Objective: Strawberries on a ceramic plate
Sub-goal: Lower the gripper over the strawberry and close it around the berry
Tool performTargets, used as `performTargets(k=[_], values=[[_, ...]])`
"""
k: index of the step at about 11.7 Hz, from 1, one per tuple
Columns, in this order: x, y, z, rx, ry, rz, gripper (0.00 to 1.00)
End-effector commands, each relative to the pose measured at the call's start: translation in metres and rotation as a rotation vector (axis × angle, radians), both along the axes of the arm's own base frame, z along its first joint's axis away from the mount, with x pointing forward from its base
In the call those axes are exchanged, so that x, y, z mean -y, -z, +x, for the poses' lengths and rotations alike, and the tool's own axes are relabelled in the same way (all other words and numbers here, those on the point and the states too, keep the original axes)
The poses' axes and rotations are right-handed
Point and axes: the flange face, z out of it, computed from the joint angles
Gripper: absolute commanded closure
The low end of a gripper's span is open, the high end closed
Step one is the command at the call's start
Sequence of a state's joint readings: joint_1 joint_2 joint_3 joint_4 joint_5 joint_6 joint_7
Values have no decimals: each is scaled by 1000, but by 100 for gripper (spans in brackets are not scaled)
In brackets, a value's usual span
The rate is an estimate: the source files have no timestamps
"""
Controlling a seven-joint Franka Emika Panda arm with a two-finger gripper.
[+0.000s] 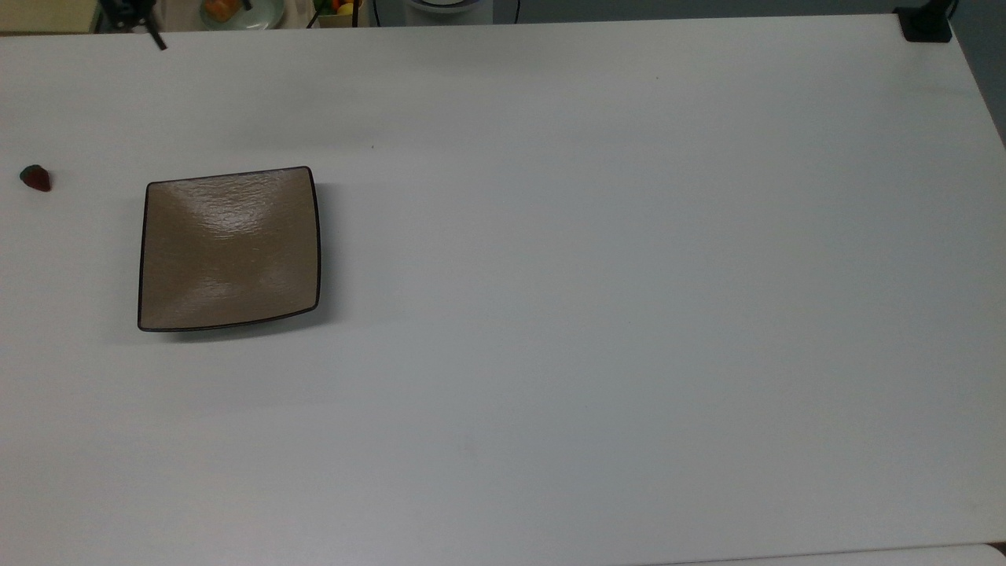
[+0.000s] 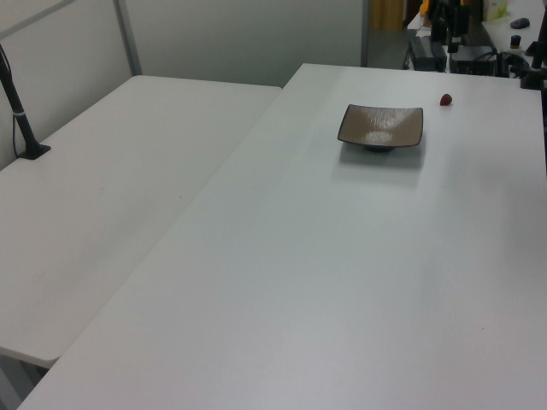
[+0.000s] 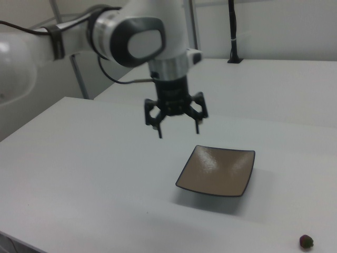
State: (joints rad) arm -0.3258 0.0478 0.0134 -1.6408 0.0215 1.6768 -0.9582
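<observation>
The strawberry [image 1: 35, 178], small and dark red with a green cap, lies on the white table at the top view's far left, apart from the plate. The left view shows the strawberry [image 2: 445, 100] beyond the plate, and the right view shows the strawberry [image 3: 306, 241] at the bottom right. The square tan-brown ceramic plate [image 1: 229, 248] [image 2: 381, 125] [image 3: 216, 170] has nothing on it. My gripper [image 3: 179, 129] hangs open in the air above the table, left of and behind the plate in the right view, holding nothing. One dark fingertip [image 1: 159, 42] pokes in at the top view's upper left edge.
A round pale dish with orange food [image 1: 240, 12] sits beyond the table's far edge in the top view. A black clamp [image 1: 926, 23] grips the top right corner. A second white table [image 2: 111, 188] adjoins on the left view's left, with a black post [image 2: 21, 111].
</observation>
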Motion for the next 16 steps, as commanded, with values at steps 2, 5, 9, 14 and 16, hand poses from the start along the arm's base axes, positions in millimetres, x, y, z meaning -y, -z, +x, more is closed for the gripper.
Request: performTargets(k=[2, 5, 9, 14, 16], values=[[57, 41, 14, 30, 51, -42, 0], [98, 82, 25, 49, 90, -75, 0], [137, 128, 32, 77, 134, -91, 0], [185, 179, 31, 108, 168, -160, 0], [210, 205, 27, 129, 197, -175, 0]])
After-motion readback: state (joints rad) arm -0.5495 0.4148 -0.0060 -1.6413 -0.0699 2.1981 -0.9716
